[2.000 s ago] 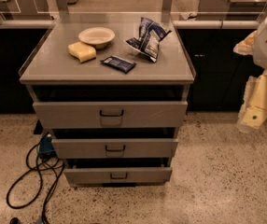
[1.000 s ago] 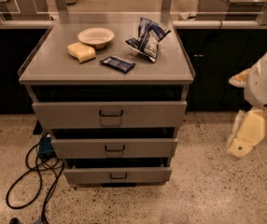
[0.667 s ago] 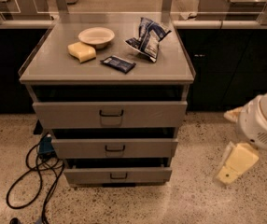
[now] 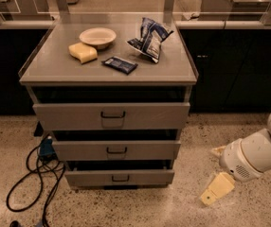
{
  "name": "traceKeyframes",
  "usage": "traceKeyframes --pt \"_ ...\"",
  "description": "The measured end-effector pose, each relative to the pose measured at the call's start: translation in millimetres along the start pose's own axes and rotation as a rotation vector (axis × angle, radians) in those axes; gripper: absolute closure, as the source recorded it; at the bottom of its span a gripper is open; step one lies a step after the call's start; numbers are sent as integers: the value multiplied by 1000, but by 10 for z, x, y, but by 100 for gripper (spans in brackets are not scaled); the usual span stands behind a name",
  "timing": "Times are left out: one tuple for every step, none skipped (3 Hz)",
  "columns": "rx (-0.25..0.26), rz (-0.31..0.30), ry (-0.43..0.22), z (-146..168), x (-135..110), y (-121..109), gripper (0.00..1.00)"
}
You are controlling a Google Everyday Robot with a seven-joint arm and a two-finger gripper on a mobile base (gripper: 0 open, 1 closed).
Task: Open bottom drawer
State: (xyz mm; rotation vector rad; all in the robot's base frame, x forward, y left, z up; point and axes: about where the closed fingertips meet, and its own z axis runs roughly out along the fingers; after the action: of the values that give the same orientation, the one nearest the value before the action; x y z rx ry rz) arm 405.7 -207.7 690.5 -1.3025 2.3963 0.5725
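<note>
Now the gripper (image 4: 210,175) has dropped floorward, jaws apart, leaving the bottom drawer (image 4: 88,178) handle (image 4: 120,178) level with them, well leftward and untouched, so reaching remains.

Floor (image 4: 140,209): cabinet (image 4: 78,116), cables (image 4: 8,197); gripper (image 4: 210,175) low right

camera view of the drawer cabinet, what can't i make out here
All in the camera view:
- Bottom drawer: its inside is hidden by its own front panel and the middle drawer above it.
- Pincer: low on the right, beside the cabinet near the floor; its arm is cut off by the right edge.
- Cable on the floor: its end is cut off by the bottom edge.
- Blue bag: print too small to read.
</note>
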Motion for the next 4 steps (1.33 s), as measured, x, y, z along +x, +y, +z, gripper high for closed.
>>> traceKeyframes --pt "-1 0 0 3 1 2 0" --pt "-109 -23 -80 428 22 241 0" --pt "-230 -73 -175 1149 -102 846 0" --pt "-349 -146 -164 1906 -383 1653 0"
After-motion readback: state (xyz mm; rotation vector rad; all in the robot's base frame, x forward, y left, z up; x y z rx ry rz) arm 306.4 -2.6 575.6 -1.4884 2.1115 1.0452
